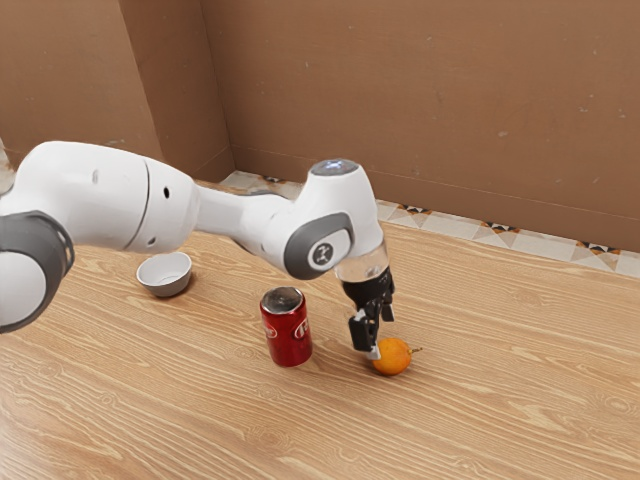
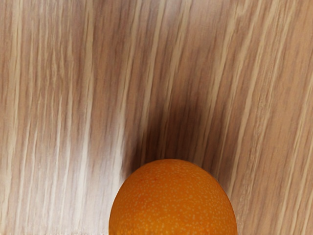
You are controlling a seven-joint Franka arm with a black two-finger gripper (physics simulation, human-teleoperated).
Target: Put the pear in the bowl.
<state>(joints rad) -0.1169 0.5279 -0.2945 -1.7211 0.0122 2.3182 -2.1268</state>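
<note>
A red can on a wooden table, brown walls behind.
The can (image 1: 287,335) stands upright near the middle of the exterior view, its top silvery grey, with white marks on its side. Pale, wavy grain streaks the table (image 1: 480,430). Beyond its far edge lie patterned floor tiles (image 1: 545,244), cream with dark and orange pieces, along the foot of the brown wall (image 1: 430,90).
</note>
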